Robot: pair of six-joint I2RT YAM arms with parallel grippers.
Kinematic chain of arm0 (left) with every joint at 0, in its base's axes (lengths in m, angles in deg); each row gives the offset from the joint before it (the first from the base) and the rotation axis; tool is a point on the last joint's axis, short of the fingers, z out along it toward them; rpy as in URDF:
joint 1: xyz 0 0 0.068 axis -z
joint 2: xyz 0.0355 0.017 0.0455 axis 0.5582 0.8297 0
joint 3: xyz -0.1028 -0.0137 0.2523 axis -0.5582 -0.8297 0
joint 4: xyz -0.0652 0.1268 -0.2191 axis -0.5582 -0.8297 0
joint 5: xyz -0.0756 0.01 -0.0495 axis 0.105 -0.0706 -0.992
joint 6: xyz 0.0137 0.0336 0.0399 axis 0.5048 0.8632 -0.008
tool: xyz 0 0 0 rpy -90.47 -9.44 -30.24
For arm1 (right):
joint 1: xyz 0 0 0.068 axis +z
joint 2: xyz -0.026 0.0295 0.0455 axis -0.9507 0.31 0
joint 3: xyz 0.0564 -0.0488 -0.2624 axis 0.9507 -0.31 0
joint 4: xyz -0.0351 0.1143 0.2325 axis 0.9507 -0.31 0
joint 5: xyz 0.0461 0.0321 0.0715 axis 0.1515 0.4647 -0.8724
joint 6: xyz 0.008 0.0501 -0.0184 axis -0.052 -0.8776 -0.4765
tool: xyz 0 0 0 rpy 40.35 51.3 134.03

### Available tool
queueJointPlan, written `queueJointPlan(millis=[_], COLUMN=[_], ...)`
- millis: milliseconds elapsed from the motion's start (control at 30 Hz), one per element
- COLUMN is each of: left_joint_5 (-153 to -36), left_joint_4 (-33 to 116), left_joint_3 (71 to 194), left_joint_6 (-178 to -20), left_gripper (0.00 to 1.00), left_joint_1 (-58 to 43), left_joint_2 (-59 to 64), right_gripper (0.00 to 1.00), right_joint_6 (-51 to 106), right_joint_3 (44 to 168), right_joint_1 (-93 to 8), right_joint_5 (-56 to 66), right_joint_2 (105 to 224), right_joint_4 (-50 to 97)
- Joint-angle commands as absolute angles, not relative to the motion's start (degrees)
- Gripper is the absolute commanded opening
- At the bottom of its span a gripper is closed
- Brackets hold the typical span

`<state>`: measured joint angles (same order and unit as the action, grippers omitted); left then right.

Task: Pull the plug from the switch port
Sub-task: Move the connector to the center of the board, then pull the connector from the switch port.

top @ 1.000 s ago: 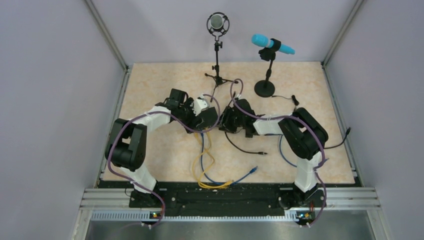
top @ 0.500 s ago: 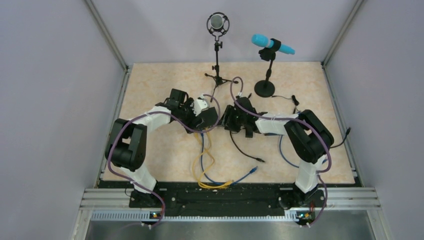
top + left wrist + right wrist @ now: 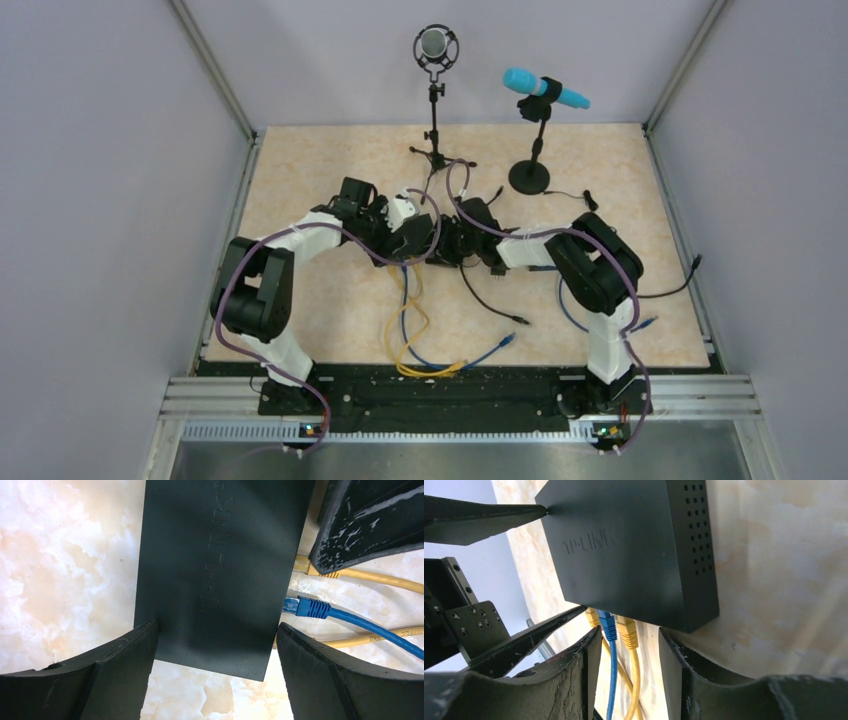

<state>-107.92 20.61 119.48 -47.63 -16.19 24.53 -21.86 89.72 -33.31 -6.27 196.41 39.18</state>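
On top of the black switch (image 3: pixel 639 580), embossed TP-LINK lettering (image 3: pixel 591 540).

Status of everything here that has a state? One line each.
Blue plug, plugged in.
Yellow plugs, both look plugged in.
Black cable, one end lying free.
Left gripper, open over the switch box.
Right gripper, open, straddling those plugs, gripping none.

Plain lavender-grey walls (image 3: pixel 90 200) box the table in on three sides, metal corner posts (image 3: pixel 215 68) at 11 and 1 o'clock. Tabletop (image 3: pixel 320 170) is pale marbled beige, evenly lit. Slotted aluminium rail (image 3: pixel 720 395) along 6 o'clock.
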Motion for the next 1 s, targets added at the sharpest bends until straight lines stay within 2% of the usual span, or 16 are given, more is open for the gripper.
queueJointPlan(millis=[0, 567, 633, 667, 867, 967], left_joint_5=[-107.8, -107.7, -107.7, -107.6, -107.5, -107.7], left_joint_4=[17.1, 16.1, 16.0, 16.1, 15.8, 15.5], left_joint_3=[119.2, 119.4, 119.4, 119.3, 119.3, 119.3], left_joint_6=[-48.6, -48.2, -48.3, -48.3, -48.1, -47.9], left_gripper=[0.91, 0.91, 0.90, 0.90, 0.90, 0.90], left_joint_1=[-16.0, -16.0, -16.0, -16.0, -16.0, -16.0], left_joint_2=[25.5, 26.0, 26.0, 25.9, 25.6, 25.5], right_gripper=[0.45, 0.35, 0.25, 0.24, 0.25, 0.33], right_joint_6=[-25.2, -31.4, -31.3, -31.4, -31.2, -31.8], right_joint_3=[91.2, 87.1, 86.9, 86.9, 87.8, 87.8], right_joint_1=[-32.7, -32.6, -32.6, -32.7, -32.7, -33.0], right_joint_5=[-9.4, -10.6, -10.5, -10.5, -10.5, -10.0], right_joint_2=[200.1, 203.5, 203.3, 203.3, 203.2, 203.0], right_joint_4=[45.2, 54.5, 54.5, 54.4, 53.8, 53.8])
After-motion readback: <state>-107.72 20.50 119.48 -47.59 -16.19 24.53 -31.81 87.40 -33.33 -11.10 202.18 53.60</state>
